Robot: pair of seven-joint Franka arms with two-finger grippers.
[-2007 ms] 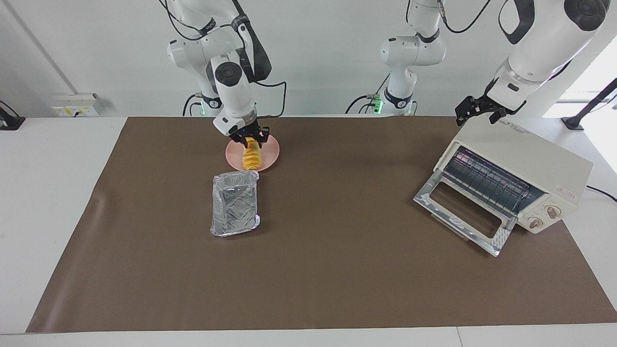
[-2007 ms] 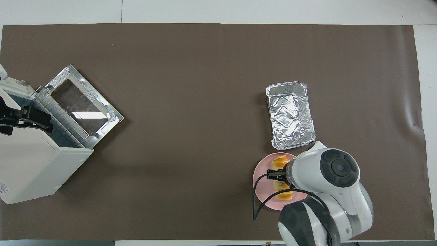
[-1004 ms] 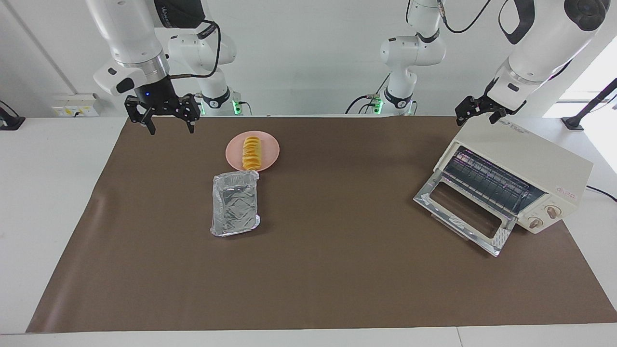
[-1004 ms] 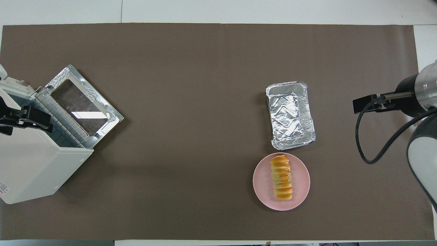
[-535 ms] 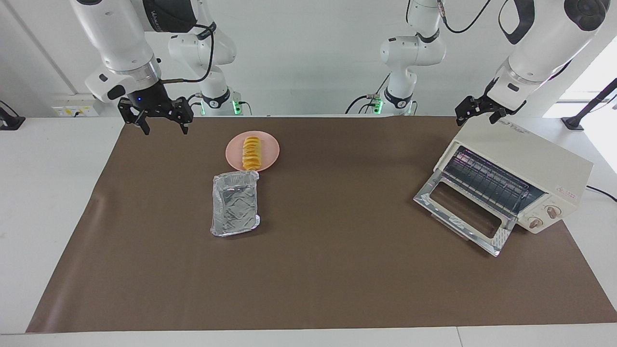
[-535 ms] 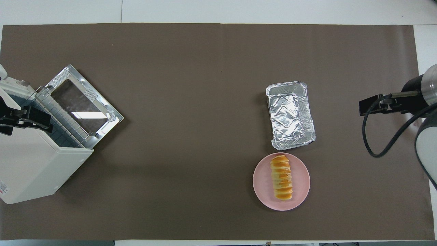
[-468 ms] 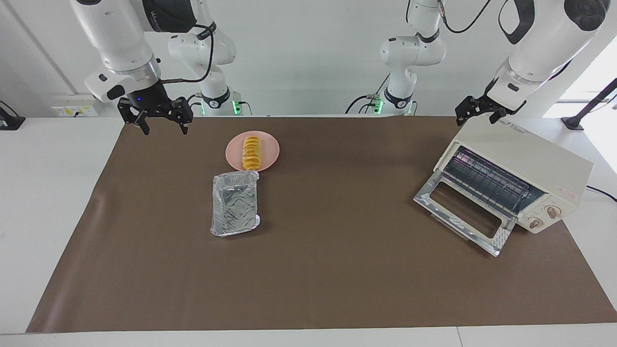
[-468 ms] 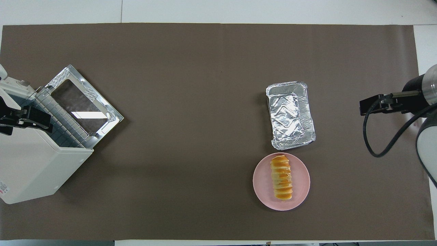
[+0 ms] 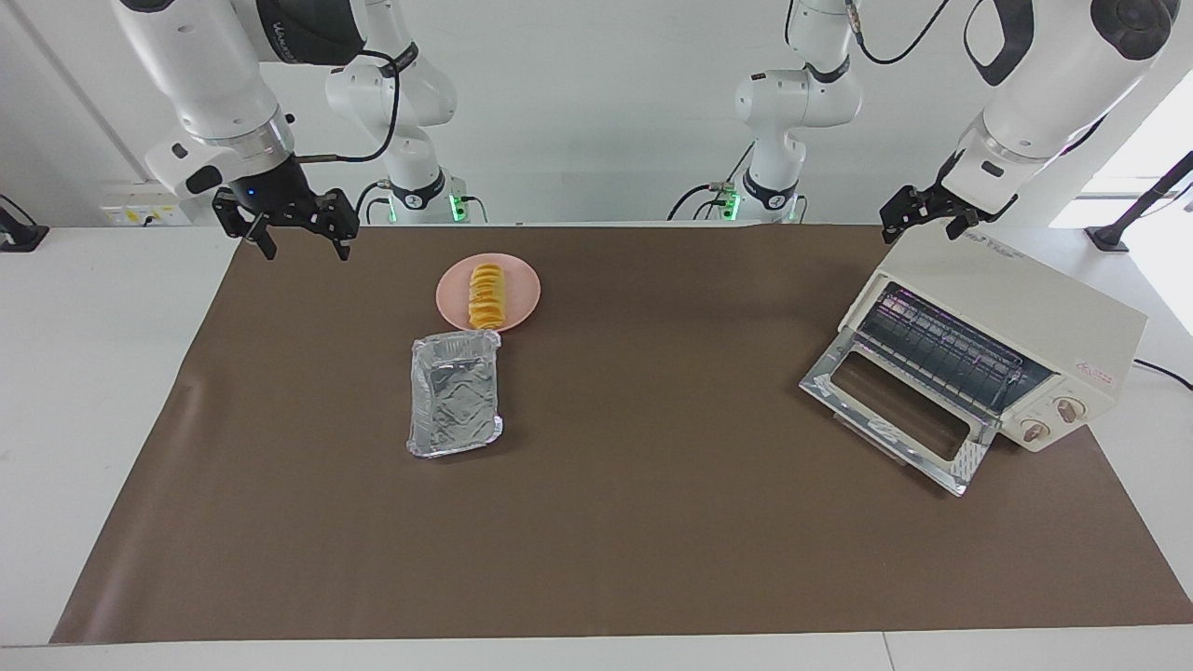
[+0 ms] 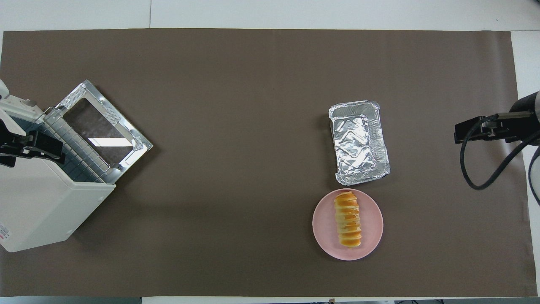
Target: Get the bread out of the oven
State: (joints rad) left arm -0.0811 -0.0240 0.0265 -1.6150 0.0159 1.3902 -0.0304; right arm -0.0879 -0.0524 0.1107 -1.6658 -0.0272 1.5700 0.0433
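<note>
Small golden-yellow ridged bread lies on the round pink plate — out of the cream-white oven, door down. Task looks done. Right tool released, raised over the desk's corner; left tool waits over the oven, grip open.

Bread on the plate, oven at the left arm's end of the bench

The bread lies on the plate, toward the right arm's end of the bench. The foil tray sits just beside the plate, farther from the robots. The oven stands well apart from them, its door dropped down onto the bench. The left claw hangs over the oven's top; the right claw is up over the bench's corner.
</note>
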